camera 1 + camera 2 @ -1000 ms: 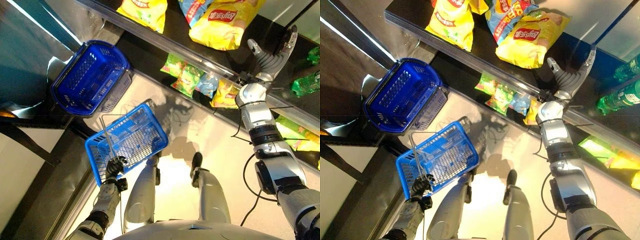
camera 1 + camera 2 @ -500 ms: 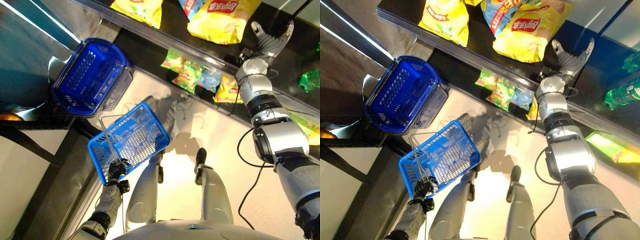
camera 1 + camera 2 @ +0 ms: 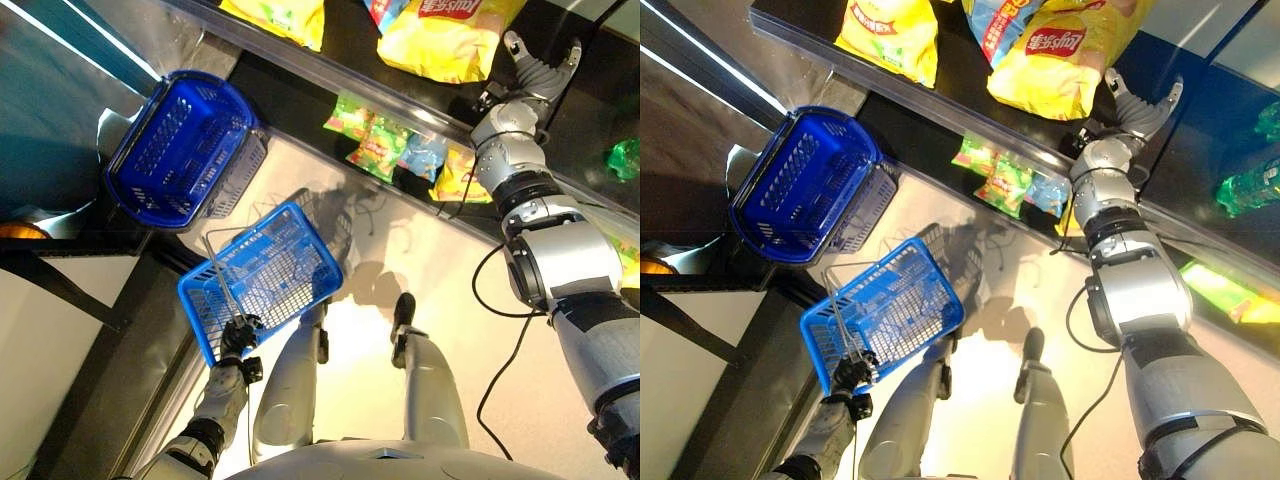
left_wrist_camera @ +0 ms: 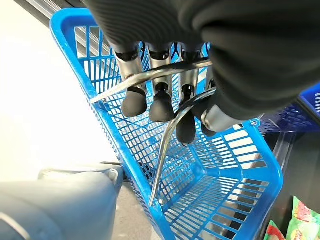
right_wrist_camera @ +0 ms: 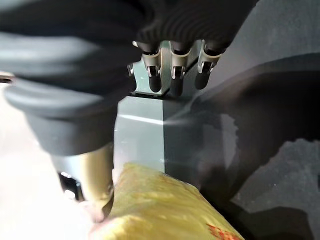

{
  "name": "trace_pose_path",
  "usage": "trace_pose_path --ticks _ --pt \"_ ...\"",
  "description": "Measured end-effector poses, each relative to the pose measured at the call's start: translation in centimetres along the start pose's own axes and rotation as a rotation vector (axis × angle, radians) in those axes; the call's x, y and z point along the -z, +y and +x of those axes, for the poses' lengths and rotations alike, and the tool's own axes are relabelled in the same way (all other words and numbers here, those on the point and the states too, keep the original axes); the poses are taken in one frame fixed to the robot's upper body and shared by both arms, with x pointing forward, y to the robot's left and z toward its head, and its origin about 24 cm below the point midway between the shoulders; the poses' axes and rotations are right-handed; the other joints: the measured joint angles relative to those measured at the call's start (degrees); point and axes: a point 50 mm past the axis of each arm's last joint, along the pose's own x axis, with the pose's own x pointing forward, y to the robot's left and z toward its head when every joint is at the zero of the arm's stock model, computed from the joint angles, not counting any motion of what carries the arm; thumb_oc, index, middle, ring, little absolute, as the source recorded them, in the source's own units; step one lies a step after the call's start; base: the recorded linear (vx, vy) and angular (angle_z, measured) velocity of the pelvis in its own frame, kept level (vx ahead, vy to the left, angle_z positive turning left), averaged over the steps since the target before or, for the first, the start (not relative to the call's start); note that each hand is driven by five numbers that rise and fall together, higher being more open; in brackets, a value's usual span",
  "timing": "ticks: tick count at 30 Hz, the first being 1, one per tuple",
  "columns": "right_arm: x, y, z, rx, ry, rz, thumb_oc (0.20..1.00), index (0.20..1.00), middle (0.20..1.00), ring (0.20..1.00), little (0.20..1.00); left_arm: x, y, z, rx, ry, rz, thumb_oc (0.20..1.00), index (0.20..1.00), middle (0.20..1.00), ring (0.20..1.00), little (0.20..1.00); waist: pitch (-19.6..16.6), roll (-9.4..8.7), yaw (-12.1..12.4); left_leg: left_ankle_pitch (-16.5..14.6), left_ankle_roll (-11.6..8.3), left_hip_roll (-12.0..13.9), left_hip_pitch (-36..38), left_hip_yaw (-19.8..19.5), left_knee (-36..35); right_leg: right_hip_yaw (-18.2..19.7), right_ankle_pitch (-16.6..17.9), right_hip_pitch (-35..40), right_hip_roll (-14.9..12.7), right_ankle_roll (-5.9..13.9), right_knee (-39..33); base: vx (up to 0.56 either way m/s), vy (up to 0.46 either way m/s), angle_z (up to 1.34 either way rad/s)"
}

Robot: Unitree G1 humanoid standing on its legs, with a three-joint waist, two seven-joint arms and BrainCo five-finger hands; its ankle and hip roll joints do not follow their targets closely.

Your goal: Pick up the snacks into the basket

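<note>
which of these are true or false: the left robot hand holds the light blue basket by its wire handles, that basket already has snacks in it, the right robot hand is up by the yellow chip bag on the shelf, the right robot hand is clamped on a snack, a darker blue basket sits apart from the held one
1. The left robot hand holds the light blue basket by its wire handles. True.
2. That basket already has snacks in it. False: it is empty.
3. The right robot hand is up by the yellow chip bag on the shelf. True.
4. The right robot hand is clamped on a snack. False: its fingers are spread and hold nothing.
5. A darker blue basket sits apart from the held one. True.
</note>
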Motion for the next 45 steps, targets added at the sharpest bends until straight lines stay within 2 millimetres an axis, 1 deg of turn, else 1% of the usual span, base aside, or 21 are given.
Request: trace_pose_path --ticks 3,5,7,13,17,25,30,32,35,38,40,43,45 --pt "-0.2 0.2 0.1 -0.023 0.001 -0.013 1.000 1.000 1.000 1.000 1.000 -0.2 -0.1 0.1 0.002 -0.008 -0.001 0.200 0.200 0.200 0.200 0.200 0.9 0.14 0.0 0.0 0.00 0.0 0.0 -0.1 0.0 -0.1 0.0 0.0 0.0 0.01 0.0 0.00 0.000 0.00" --pt "-0.8 0.6 0.3 -0.043 -0.017 -0.040 1.000 1.000 1.000 1.000 1.000 -0.4 -0.1 0.2 0.003 -0.013 -0.002 0.200 0.200 0.200 0.200 0.200 1.7 0.31 -0.1 0.0 0.00 0.0 -0.1 -0.3 0.1 -0.2 0.0 0.1 0.0 0.01 0.0 0.00 0.000 0.00" --pt "-1.1 0.8 0.3 -0.065 -0.022 -0.038 1.000 1.000 1.000 1.000 1.000 -0.5 -0.2 0.2 0.005 -0.014 -0.002 0.200 0.200 0.200 0.200 0.200 1.7 0.28 -0.1 0.0 0.00 0.0 -0.2 -0.5 0.1 -0.5 0.0 0.1 0.0 0.01 0.0 0.00 -0.010 0.05" --pt "-1.1 1.3 0.2 -0.145 -0.032 -0.070 1.000 1.000 1.000 1.000 1.000 -0.7 -0.3 0.4 0.012 -0.018 -0.004 0.200 0.200 0.200 0.200 0.200 1.8 0.22 0.2 0.0 -0.01 -0.1 -0.7 -1.2 0.4 -0.9 0.0 0.2 0.1 0.01 -0.1 0.01 0.000 0.05" --pt "-1.0 1.5 0.1 -0.166 -0.031 -0.077 1.000 1.000 1.000 1.000 1.000 -0.7 -0.3 0.4 0.016 -0.017 -0.004 0.200 0.200 0.200 0.200 0.200 1.9 0.03 0.2 0.0 -0.01 -0.1 -0.8 -1.3 0.5 -1.0 0.0 0.2 0.1 0.01 -0.1 0.00 0.000 0.00" --pt "-1.1 1.5 0.1 -0.169 -0.031 -0.073 1.000 1.000 1.000 1.000 1.000 -0.7 -0.3 0.4 0.017 -0.010 -0.002 0.200 0.200 0.200 0.200 0.200 1.9 0.01 0.2 0.0 -0.02 -0.1 -1.0 -1.7 0.7 -1.6 0.0 0.3 0.1 0.01 -0.1 0.01 0.001 0.02" --pt "-1.2 1.2 0.2 -0.126 -0.027 -0.046 1.000 1.000 1.000 1.000 1.000 -0.7 -0.3 0.4 0.017 -0.010 -0.001 0.200 0.200 0.200 0.200 0.200 1.9 0.01 0.2 0.0 -0.02 -0.1 -1.7 -2.1 1.2 -2.2 0.0 0.3 0.1 -0.01 -0.2 0.01 0.012 0.05" --pt "-1.4 1.4 0.1 -0.094 -0.018 0.004 1.000 1.000 1.000 1.000 1.000 -0.7 -0.3 0.4 0.014 -0.007 0.002 0.200 0.200 0.200 0.200 0.200 1.9 0.00 0.2 0.0 -0.02 -0.1 -1.7 -2.1 1.3 -2.2 0.0 0.3 0.1 -0.03 -0.2 0.00 0.000 0.00" --pt "-2.1 2.4 -0.8 -0.095 -0.040 0.076 1.000 1.000 1.000 1.000 1.000 -0.8 -0.3 0.4 0.011 -0.012 -0.002 0.200 0.200 0.200 0.200 0.200 1.9 0.00 0.0 0.0 -0.01 0.0 -1.7 -2.0 1.4 -2.1 0.1 0.3 0.1 -0.07 -0.1 0.00 0.000 0.00" --pt "-2.8 2.9 -1.4 -0.091 -0.066 0.153 1.000 1.000 1.000 1.000 1.000 -0.8 -0.3 0.4 0.002 -0.008 -0.018 0.200 0.200 0.200 0.200 0.200 1.9 0.00 0.0 0.0 -0.02 0.0 -1.7 -1.9 1.4 -2.0 0.1 0.2 0.1 -0.11 -0.1 0.00 0.000 0.00" --pt "-3.0 3.0 -1.6 -0.083 -0.073 0.177 1.000 1.000 1.000 1.000 1.000 -0.8 -0.3 0.4 0.001 -0.009 -0.020 0.200 0.200 0.200 0.200 0.200 1.9 0.00 0.0 0.0 -0.01 0.0 -1.6 -1.8 1.5 -1.9 0.1 0.2 0.1 -0.10 -0.1 0.00 0.000 0.00" --pt "-4.0 3.6 -2.4 -0.070 -0.096 0.262 1.000 1.000 1.000 1.000 1.000 -0.9 -0.4 0.4 -0.003 -0.012 -0.030 0.200 0.200 0.200 0.200 0.200 1.9 -0.02 -0.2 0.0 -0.01 0.1 -1.3 -1.4 1.5 -1.3 0.3 0.2 0.1 -0.08 0.0 0.00 -0.008 -0.07" --pt "-4.4 3.6 -2.8 -0.061 -0.120 0.274 1.000 1.000 1.000 1.000 1.000 -1.0 -0.5 0.4 -0.001 -0.016 -0.031 0.200 0.200 0.200 0.200 0.200 1.9 -0.02 -0.1 0.0 0.00 0.0 -1.0 -1.3 1.5 -1.1 0.3 0.4 0.1 -0.09 0.1 0.00 -0.004 -0.06"
